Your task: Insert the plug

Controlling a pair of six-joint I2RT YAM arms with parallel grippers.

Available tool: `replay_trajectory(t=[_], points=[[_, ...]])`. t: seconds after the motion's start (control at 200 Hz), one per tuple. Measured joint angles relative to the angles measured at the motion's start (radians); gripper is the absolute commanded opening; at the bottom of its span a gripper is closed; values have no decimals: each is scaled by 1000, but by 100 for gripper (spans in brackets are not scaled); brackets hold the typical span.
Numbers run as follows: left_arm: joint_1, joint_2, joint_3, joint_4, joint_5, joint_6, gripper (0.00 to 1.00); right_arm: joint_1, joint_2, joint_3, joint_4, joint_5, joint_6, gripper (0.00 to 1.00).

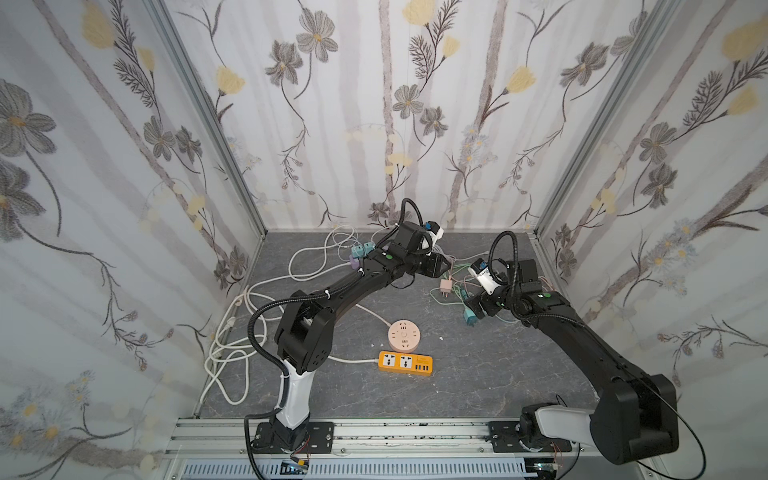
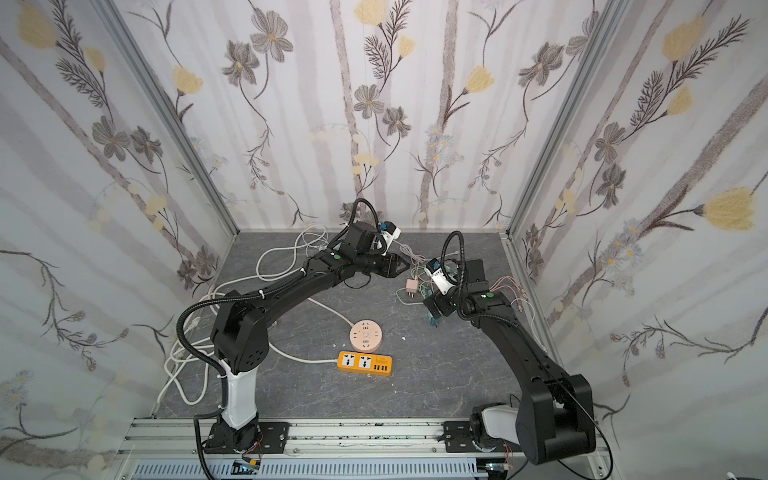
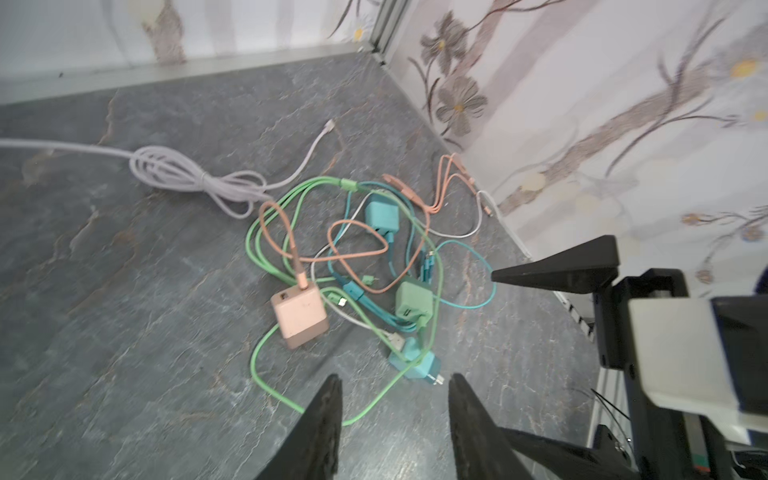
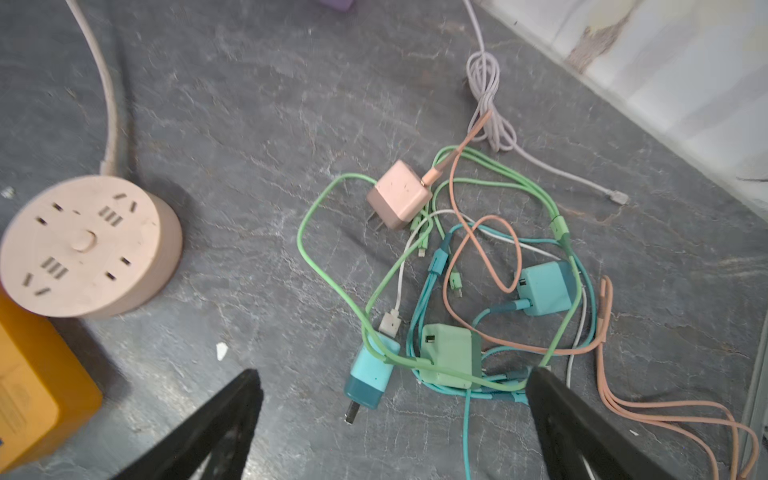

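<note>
**Fig.** Left gripper [image 3: 395,382] and right gripper [image 4: 395,372] are hanging open, empty, over tangled glossy cables [image 4: 559,226]. The cubic pink plug [image 1: 446,285] is lying on the veined grey tabletop [image 1: 457,374], at one o'clock from the round socket [image 1: 404,336].

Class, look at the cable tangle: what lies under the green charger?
Teal cables emerge from beneath the green charger. Its body covers how they run underneath, and its prongs cannot be seen.

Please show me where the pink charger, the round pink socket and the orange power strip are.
pink charger [image 4: 401,192]: right wrist view, on its pale upper face.
round pink socket [image 4: 83,242]: right wrist view, on the button in the middle of its top.
orange power strip [image 1: 405,361]: in a top view, on its top face.
</note>
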Motion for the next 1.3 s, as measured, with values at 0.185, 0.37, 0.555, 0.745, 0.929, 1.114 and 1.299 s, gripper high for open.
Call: replay_trajectory(t=[0.185,0.37,0.555,0.745,0.929,1.114,1.299], points=[[12,138,102,-74,-6,-25,64,2,124,77,-36,-4,-128,98],[-18,349,356,-200,-64,-24,77,-4,-6,-8,70,24,-95,99],[-68,483,598,-344,-228,-80,87,-6,-149,-91,230,233,106,99],[-122,566,695,-435,-342,-152,83,-17,-253,-153,324,414,364,99],[-161,643,816,-482,-461,-161,74,-19,-288,-205,358,444,495,99],[-155,662,819,-521,-544,-172,70,-19,-289,-218,372,460,522,99],[-160,677,822,-517,-555,-182,66,-19,-289,-221,375,464,529,99]])
